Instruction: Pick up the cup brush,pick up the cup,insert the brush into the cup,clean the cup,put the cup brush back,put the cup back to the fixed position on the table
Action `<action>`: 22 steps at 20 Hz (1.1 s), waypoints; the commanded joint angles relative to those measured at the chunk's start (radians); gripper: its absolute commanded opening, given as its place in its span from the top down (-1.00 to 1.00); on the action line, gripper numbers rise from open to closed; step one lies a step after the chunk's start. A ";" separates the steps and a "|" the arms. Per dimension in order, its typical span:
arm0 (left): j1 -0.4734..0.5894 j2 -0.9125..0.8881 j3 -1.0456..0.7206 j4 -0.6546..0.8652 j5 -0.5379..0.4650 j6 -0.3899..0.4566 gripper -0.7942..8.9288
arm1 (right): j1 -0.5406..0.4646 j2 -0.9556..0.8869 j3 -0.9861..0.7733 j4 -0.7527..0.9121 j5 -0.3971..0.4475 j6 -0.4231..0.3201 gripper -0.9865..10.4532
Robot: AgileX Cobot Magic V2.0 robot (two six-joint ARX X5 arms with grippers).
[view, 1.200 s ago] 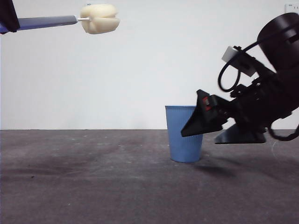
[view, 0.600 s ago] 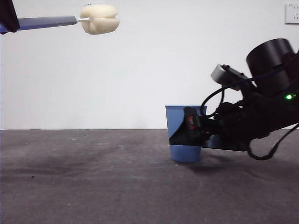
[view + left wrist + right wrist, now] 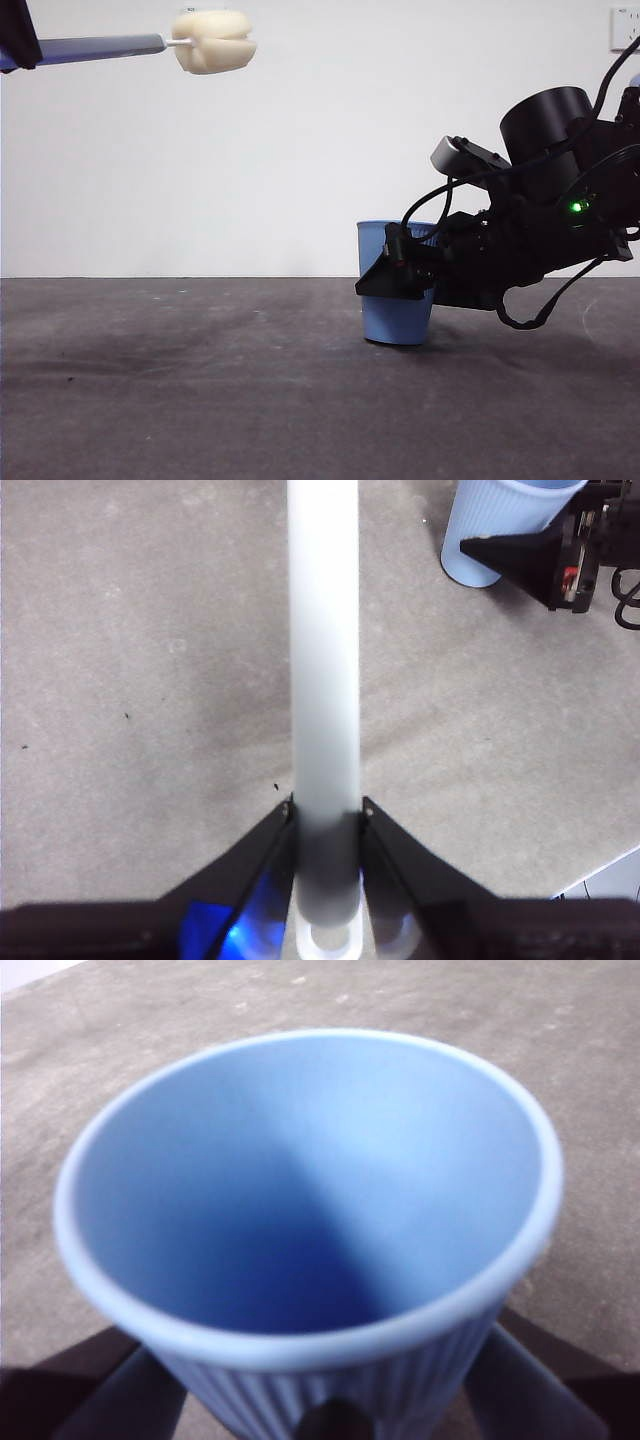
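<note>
Now my left gripper (image 3: 327, 825) pinches the brush (image 3: 210, 41) handle, holding it high and well apart from the cup (image 3: 305, 1220). My right gripper (image 3: 397, 285) straddles the cup on the table (image 3: 200, 380), fingers either side; whether they're pressing I can't tell. Lifting comes next, needing a firm squeeze.

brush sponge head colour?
Cream-yellow sponge head; shows best in the front view.
</note>
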 commanded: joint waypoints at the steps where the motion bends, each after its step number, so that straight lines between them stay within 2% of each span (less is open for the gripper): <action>1: 0.002 -0.003 -0.003 0.005 -0.002 -0.002 0.85 | 0.004 0.015 0.000 0.001 -0.001 0.010 0.71; 3: 0.002 -0.003 -0.003 0.004 -0.002 0.009 0.85 | 0.008 0.015 0.000 0.000 -0.002 0.010 0.84; 6: 0.002 -0.003 -0.003 -0.003 -0.002 0.034 0.85 | 0.016 0.009 0.000 -0.008 -0.002 0.024 0.85; 8: 0.002 -0.002 -0.003 -0.022 -0.002 0.072 0.85 | 0.022 -0.037 0.000 -0.081 0.002 0.021 0.85; 10: 0.002 0.000 -0.003 -0.042 -0.002 0.107 0.85 | 0.027 -0.127 0.002 -0.209 0.012 -0.034 0.85; 16: 0.002 0.076 -0.003 -0.098 0.006 0.271 0.85 | 0.056 -0.431 0.073 -0.829 0.174 -0.259 0.85; 19: 0.002 0.120 -0.003 -0.118 0.010 0.360 0.85 | 0.076 -0.511 0.110 -1.044 0.261 -0.324 0.85; 22: 0.002 0.132 -0.003 -0.116 0.034 0.444 0.85 | 0.101 -0.532 0.166 -1.266 0.355 -0.451 0.85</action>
